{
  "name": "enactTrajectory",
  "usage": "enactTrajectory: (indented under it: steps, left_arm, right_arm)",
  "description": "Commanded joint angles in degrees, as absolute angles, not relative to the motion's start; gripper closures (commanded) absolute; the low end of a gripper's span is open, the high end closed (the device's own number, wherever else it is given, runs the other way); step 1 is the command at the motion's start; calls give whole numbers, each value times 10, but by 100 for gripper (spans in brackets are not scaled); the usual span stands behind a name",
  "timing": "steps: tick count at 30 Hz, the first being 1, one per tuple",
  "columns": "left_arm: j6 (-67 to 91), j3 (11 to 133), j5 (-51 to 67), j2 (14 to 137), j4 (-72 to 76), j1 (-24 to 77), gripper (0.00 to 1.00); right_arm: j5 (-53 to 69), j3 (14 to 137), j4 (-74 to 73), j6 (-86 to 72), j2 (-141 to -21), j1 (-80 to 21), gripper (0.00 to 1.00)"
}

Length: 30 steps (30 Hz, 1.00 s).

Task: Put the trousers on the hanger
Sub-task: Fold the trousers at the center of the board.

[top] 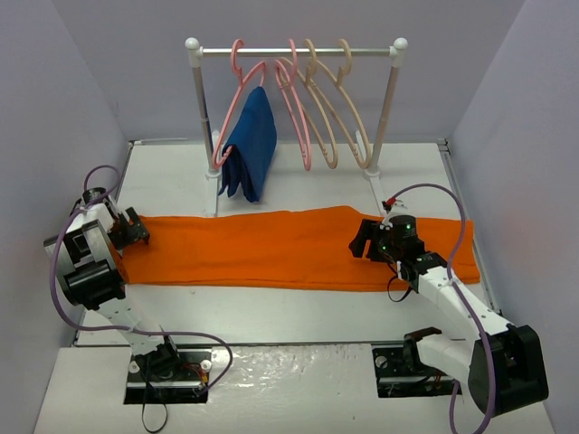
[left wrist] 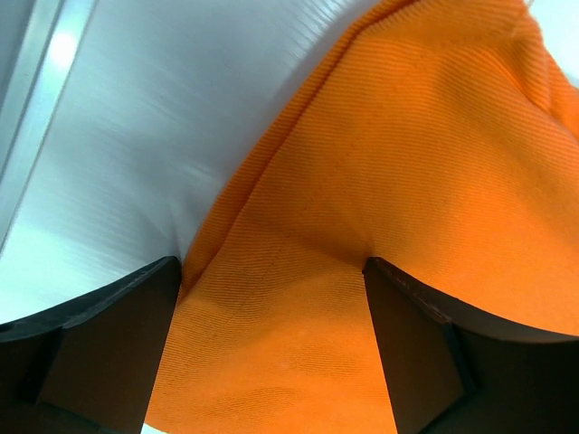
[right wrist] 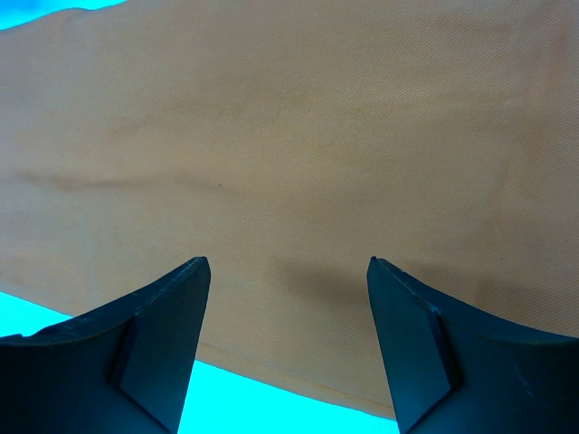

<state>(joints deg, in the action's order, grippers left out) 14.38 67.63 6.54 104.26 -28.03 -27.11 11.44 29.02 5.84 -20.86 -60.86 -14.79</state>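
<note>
Orange trousers [top: 271, 249] are lying flat and stretched lengthwise across the middle of the white table [top: 298, 312], reaching from the left arm to the right edge. The left gripper [top: 136, 228] is sitting at the left end of the trousers, low and pointing nearly straight down. In the left wrist view its dark fingers [left wrist: 99, 344] are standing wide apart with ribbed orange cloth bulging up between them, so the jaws are released and not pinching. The right arm is reaching forward from its base, and the right gripper [top: 365, 242] is hovering over the right part of the trousers near their front edge. In the right wrist view its fingers [right wrist: 443, 353] are also spread wide, with smooth orange cloth lying below the gap; whether they are touching it cannot be told. Behind the trousers a small rack [top: 294, 51] is standing, and the cream-beige hanger [top: 355, 122] is hanging bare at its right end, well apart from the trousers. Pink hangers [top: 297, 117] are hanging to its left, one carrying a dark blue garment [top: 253, 145].
</note>
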Motion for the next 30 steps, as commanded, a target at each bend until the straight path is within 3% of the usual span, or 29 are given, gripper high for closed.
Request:
enactTrajectory:
  steps: [1, 10, 14, 19, 22, 30]
  left_arm:
    - [155, 636, 171, 1053, -312, -263, 20]
    - [139, 623, 164, 1046, -330, -259, 15]
    - [139, 622, 145, 1061, -335, -249, 20]
    - [151, 621, 140, 1074, -335, -238, 57]
    - [154, 624, 141, 1077, -340, -230, 97]
    - [178, 643, 175, 1003, -365, -218, 100]
  right_arm:
    - [113, 296, 85, -201, -600, -154, 33]
    - [110, 294, 85, -202, -597, -154, 33]
    - [109, 294, 84, -202, -596, -154, 33]
    - [107, 294, 84, -202, -597, -154, 33]
    - [105, 294, 84, -202, -597, -153, 33]
    - [99, 294, 81, -203, -599, -153, 33]
